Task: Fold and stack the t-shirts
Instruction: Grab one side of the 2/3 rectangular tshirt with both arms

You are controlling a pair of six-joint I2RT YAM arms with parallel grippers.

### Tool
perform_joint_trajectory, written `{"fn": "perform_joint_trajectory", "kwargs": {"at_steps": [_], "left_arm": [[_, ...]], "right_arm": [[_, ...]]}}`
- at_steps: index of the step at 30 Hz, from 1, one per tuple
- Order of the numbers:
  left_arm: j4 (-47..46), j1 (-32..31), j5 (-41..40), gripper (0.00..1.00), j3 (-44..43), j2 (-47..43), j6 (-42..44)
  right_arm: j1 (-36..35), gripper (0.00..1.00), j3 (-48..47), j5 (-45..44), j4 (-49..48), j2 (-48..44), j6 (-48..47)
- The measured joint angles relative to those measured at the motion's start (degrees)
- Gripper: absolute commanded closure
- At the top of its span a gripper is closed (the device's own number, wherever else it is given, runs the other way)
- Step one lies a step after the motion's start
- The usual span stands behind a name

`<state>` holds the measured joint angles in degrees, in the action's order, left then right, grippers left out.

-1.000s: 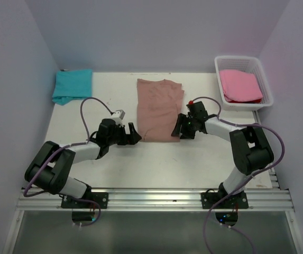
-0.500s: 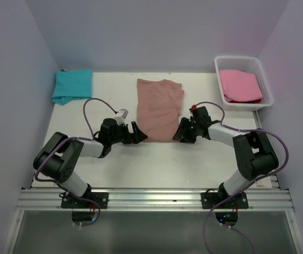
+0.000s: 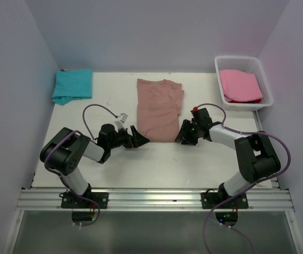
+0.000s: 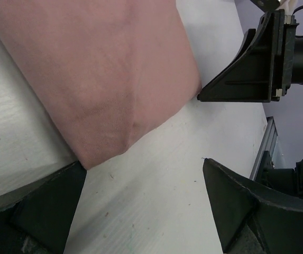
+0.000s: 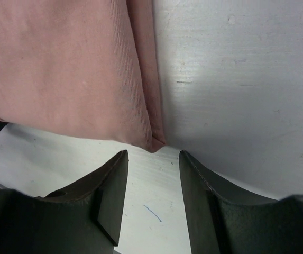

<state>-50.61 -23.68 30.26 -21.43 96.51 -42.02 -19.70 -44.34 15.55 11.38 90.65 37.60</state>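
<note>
On the tabletop (image 3: 156, 159) lies a salmon t-shirt (image 3: 159, 108), cropped in wrist views; left end effector (image 3: 140, 137) wide, right end effector (image 3: 182, 133) narrower.

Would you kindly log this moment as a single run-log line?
salmon-brown t-shirt: lying flat | left gripper: open, at near-left corner | right gripper: open, at near-right corner

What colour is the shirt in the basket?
The shirt in the basket is bright pink; the top view shows it best.
</note>
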Motion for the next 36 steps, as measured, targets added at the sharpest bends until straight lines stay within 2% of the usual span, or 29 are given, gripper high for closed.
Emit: {"fn": "perform_joint_trajectory", "kwargs": {"at_steps": [3, 5, 10, 11, 15, 28, 32, 36], "left_arm": [[-4.4, 0.0, 1.0, 0.00, 0.3, 2.4, -1.1], [-6.6, 0.0, 1.3, 0.00, 0.6, 3.6, -1.9], [-8.7, 0.0, 1.2, 0.00, 1.1, 4.2, -2.4], [-8.7, 0.0, 1.2, 0.00, 1.1, 4.2, -2.4], [-7.2, -0.1, 0.2, 0.00, 1.1, 3.1, -2.4], [-8.4, -0.3, -1.9, 0.02, 2.1, 3.7, -3.0], [-9.6, -0.3, -2.5, 0.19, 2.3, 4.4, -3.3], [-11.1, -0.3, -3.5, 0.26, 2.6, 5.7, -3.6]], "right_arm": [[0.0, 0.56, -0.5, 0.4, -1.3, 1.0, 0.1], [0.0, 0.62, -0.7, 0.3, -2.3, 1.6, 0.0], [0.0, 0.71, -0.7, 0.1, -3.1, 2.4, 0.0], [0.0, 0.79, -0.7, 0.0, -3.2, 2.4, 0.0], [0.0, 0.98, -0.7, -0.7, -3.3, 2.8, -0.1], [0.0, 1.00, -0.7, -0.9, -3.6, 3.1, -0.2], [0.0, 1.00, -0.7, -1.0, -3.5, 3.1, -0.3], [0.1, 1.00, -0.7, -1.0, -3.4, 3.0, -0.5]]}}
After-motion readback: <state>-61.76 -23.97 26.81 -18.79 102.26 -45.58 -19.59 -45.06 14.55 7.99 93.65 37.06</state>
